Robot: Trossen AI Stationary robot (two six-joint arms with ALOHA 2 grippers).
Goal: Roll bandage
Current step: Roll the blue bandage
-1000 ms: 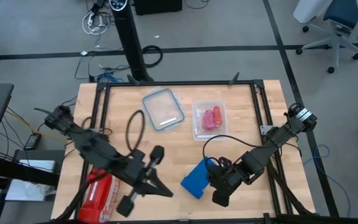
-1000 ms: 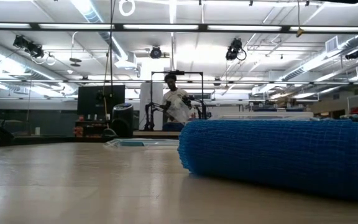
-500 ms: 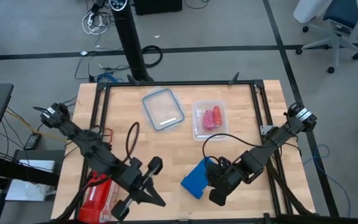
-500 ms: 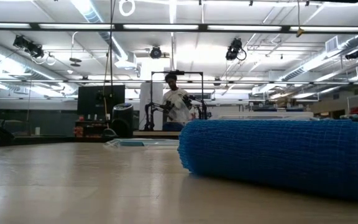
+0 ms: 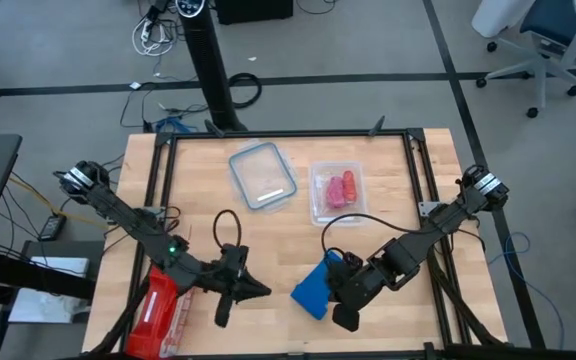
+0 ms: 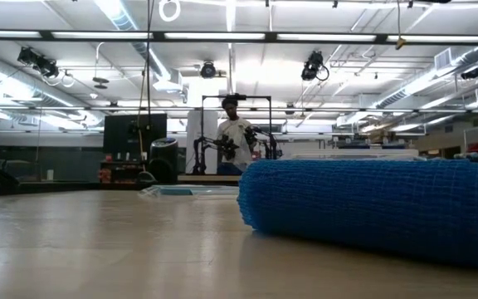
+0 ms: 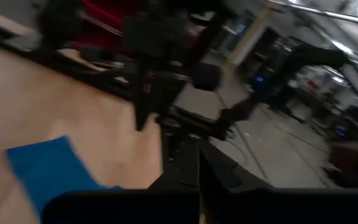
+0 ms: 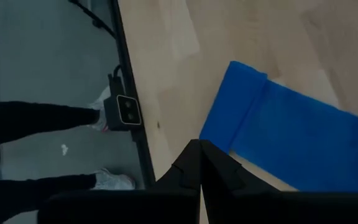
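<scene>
The bright blue bandage [image 5: 314,288] lies on the table's near middle. In the low view [image 6: 372,208] it shows as a thick blue bundle with a rounded end, resting on the wood. My right gripper [image 5: 340,316] is shut, with its tips [image 8: 199,148] well above the bandage's edge [image 8: 211,124]. My left gripper [image 5: 266,292] is shut and stands left of the bandage, pointing toward it. The left wrist view shows the bandage [image 7: 48,174] beside the shut fingertips [image 7: 199,155]. My right gripper has its shut fingertips [image 8: 191,163] high above one side edge of the bandage [image 8: 207,134], slanting down toward the table's near edge. They do not touch it. My left gripper touches nothing.
A red plastic-wrapped pack [image 5: 160,310] lies at the near left, under my left arm. A clear lidded box [image 5: 263,175] and a clear tray with pink-red rolls [image 5: 337,189] stand at the far middle. A black cable loops [image 5: 226,232] above the table. A person [image 6: 235,141] stands beyond the table.
My left gripper has turned about its own axis and now shows narrower from above. It stays shut and left of the bandage. The bandage has kept still.
</scene>
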